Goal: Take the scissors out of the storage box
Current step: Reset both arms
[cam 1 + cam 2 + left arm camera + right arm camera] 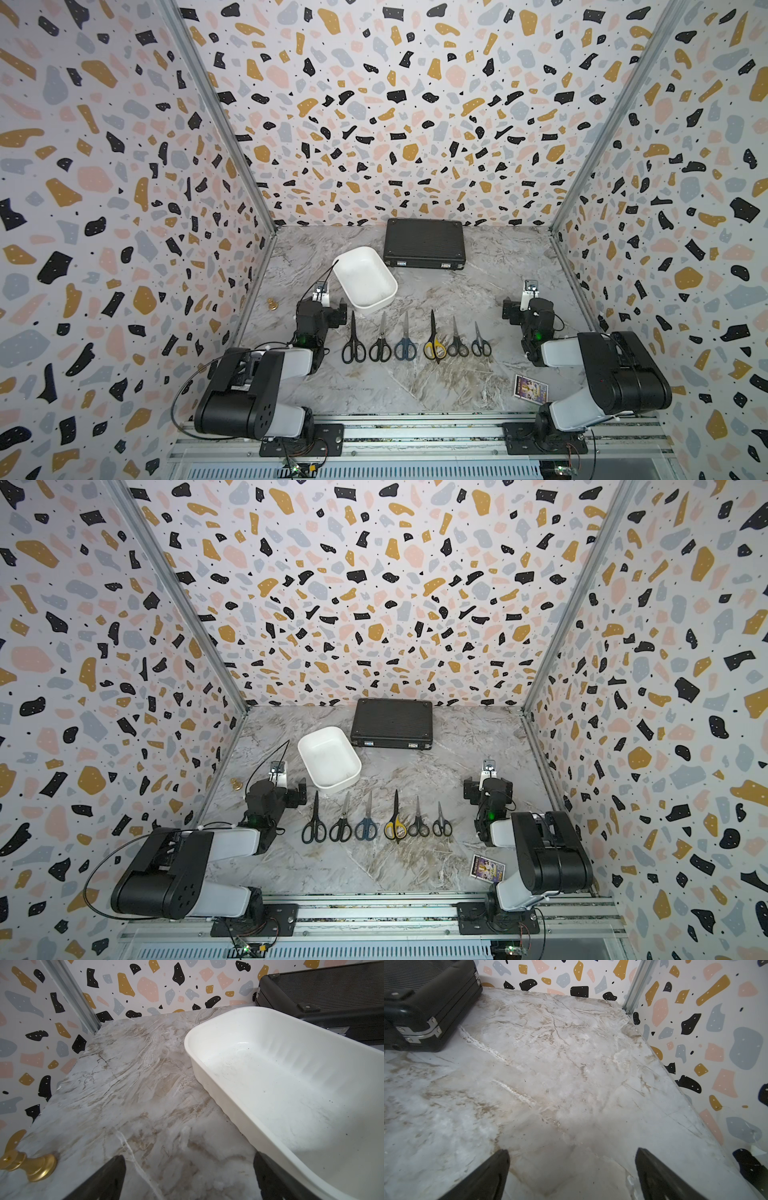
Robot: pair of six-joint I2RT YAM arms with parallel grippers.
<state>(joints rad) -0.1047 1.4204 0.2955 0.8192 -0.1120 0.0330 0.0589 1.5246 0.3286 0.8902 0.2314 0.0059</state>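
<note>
The white storage box [365, 277] [328, 756] stands empty, left of the table's middle. Its bare inside [291, 1095] fills one side of the left wrist view. Several scissors lie in a row on the marble in front of it, blades pointing to the back: a black pair [353, 345], another black pair [380, 343], a dark blue pair [405, 344], a yellow-and-black pair [434, 345], a smaller black pair [457, 344] and a small blue-grey pair [481, 343]. My left gripper [189, 1157] is open beside the box's near corner, holding nothing. My right gripper [572, 1153] is open over bare marble, right of the row.
A flat black latched case [424, 243] lies at the back behind the box. A small gold knob [272, 305] sits by the left wall. A colourful card pack [531, 388] lies at the front right. Patterned walls close three sides.
</note>
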